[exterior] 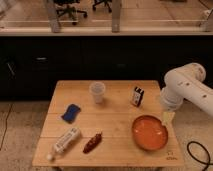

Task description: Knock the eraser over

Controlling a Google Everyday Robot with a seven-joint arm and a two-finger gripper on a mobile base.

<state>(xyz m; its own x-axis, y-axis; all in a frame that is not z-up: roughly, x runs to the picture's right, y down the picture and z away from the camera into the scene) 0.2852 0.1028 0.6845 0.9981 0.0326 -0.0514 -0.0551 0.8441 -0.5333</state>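
The eraser [137, 96] is a small dark block with a white face and an orange mark. It stands upright on the wooden table [115, 115], right of the clear cup [97, 92]. My gripper [167, 118] hangs at the end of the white arm [186, 90] at the table's right edge, above the rim of the orange bowl [149, 132]. It is to the right of the eraser and nearer the front, apart from it.
A flat blue pad [71, 112] lies at the left. A white bottle [65, 141] lies on its side at the front left, a dark red object [92, 143] beside it. A black cable [200, 152] runs on the floor at the right.
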